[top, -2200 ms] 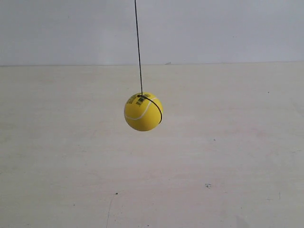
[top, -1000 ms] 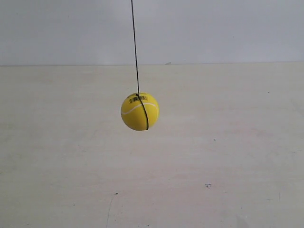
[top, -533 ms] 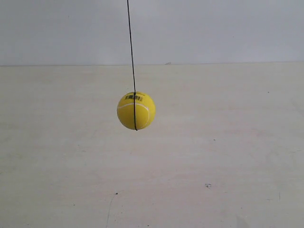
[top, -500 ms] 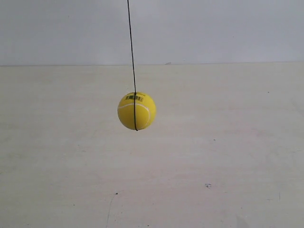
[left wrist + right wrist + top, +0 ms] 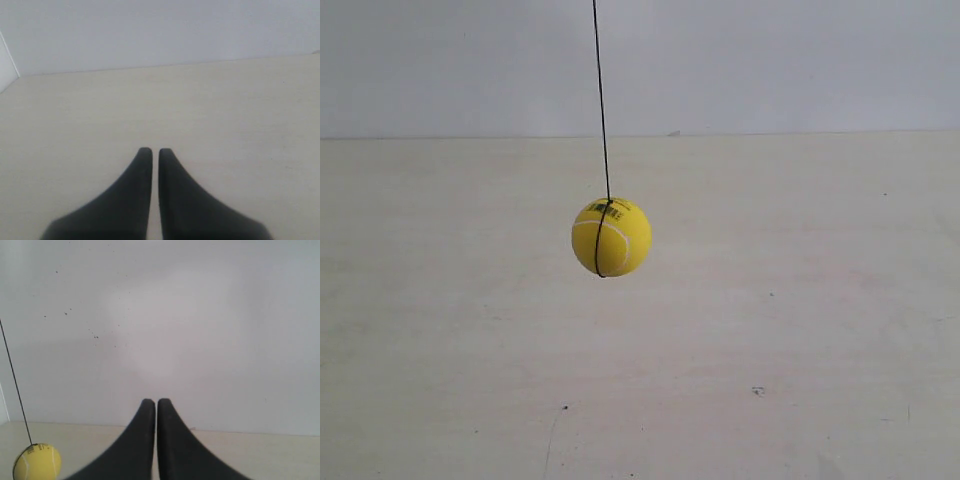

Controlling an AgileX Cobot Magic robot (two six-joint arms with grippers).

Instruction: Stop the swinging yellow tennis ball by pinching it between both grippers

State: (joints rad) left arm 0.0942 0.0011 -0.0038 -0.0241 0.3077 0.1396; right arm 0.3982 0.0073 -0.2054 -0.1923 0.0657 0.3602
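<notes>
Smooth bright yellow tennis ball [image 5: 611, 237] is hanging on thin black string [image 5: 602, 100] above pale tabletop [image 5: 800, 330]. Black pointed left claw [image 5: 150, 151] and right claw [image 5: 150, 402] are sitting pressed together. Ball is lying ahead, off-axis of right claw; likely the nearer arm.

Bright yellow against cream and grey-white.
Noted bright yellow on the tennis ball [image 5: 611, 237], with white curved seam, small black print, thin black string [image 5: 601, 100]; pale cream with dark specks on the table [image 5: 800, 300]; grey-white on the wall [image 5: 770, 60]; plain black on left gripper [image 5: 150, 152] and right gripper [image 5: 150, 403].
</notes>
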